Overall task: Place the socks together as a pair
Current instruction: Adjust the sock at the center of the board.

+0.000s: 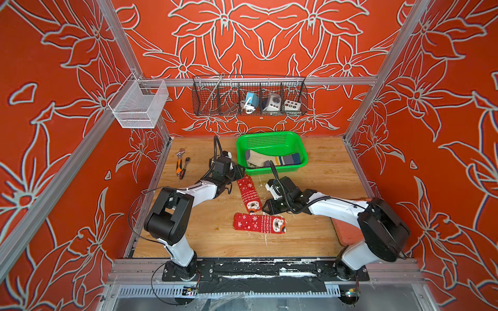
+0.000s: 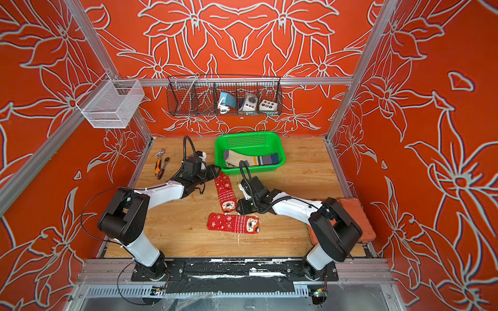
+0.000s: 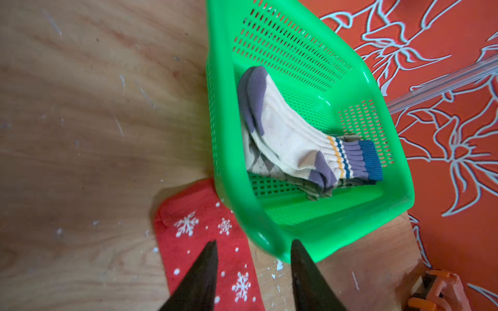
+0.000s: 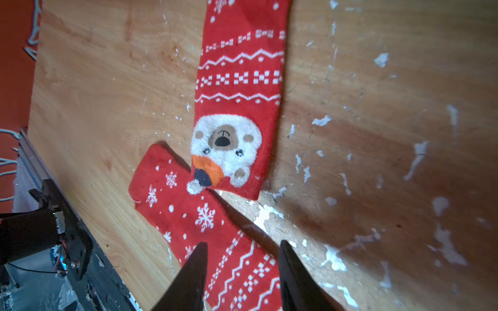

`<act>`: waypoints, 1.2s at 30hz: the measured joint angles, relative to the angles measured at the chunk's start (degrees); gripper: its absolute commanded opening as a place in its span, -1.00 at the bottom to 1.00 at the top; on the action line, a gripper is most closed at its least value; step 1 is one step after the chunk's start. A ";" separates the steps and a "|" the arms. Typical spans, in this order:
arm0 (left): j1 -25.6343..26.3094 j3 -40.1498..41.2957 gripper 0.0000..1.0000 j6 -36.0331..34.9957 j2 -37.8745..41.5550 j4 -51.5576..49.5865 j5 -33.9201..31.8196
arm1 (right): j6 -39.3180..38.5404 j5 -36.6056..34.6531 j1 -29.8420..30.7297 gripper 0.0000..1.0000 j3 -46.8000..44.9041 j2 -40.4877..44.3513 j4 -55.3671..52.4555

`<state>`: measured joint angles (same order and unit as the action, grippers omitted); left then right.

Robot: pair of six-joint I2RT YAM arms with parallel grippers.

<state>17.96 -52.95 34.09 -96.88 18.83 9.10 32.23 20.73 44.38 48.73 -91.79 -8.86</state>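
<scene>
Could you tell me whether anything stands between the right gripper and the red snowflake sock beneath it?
Nothing visible does. The right gripper hangs open above the red snowflake sock nearest the robot's base; the other red sock only reaches its edge with its cuff, clear of the jaws.

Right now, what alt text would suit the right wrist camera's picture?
Two red snowflake socks lie on a scuffed wooden table, the bear-faced sock ending at the edge of the other sock. The right gripper hovers open above that one.
</scene>
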 measured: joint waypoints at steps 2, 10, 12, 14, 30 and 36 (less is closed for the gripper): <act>-0.17 -1.55 -0.40 -0.52 -0.55 -0.09 0.17 | 0.37 0.13 0.26 -0.11 0.79 -2.82 1.18; -1.14 -5.79 -0.66 -2.01 -4.70 -0.31 1.97 | 1.62 0.85 1.01 -0.39 4.26 -8.70 4.66; -1.22 -6.86 -0.67 -2.12 -5.81 -0.33 2.34 | 1.53 0.87 1.05 -0.58 4.61 -8.83 4.44; -1.31 -8.15 -0.71 -2.29 -7.06 -0.39 2.64 | 1.33 0.83 1.05 -0.81 5.35 -9.03 4.17; -4.24 -16.90 -1.00 -3.74 -12.74 -4.46 3.23 | -2.71 4.98 1.27 -1.00 7.87 4.11 -7.43; -5.27 -17.81 -1.00 -4.22 -13.14 -4.98 3.32 | -6.88 8.17 -0.20 -1.00 7.65 9.03 -13.84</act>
<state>12.69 -70.76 29.87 -110.02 13.85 12.43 25.34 28.91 44.18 56.38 -82.76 -22.70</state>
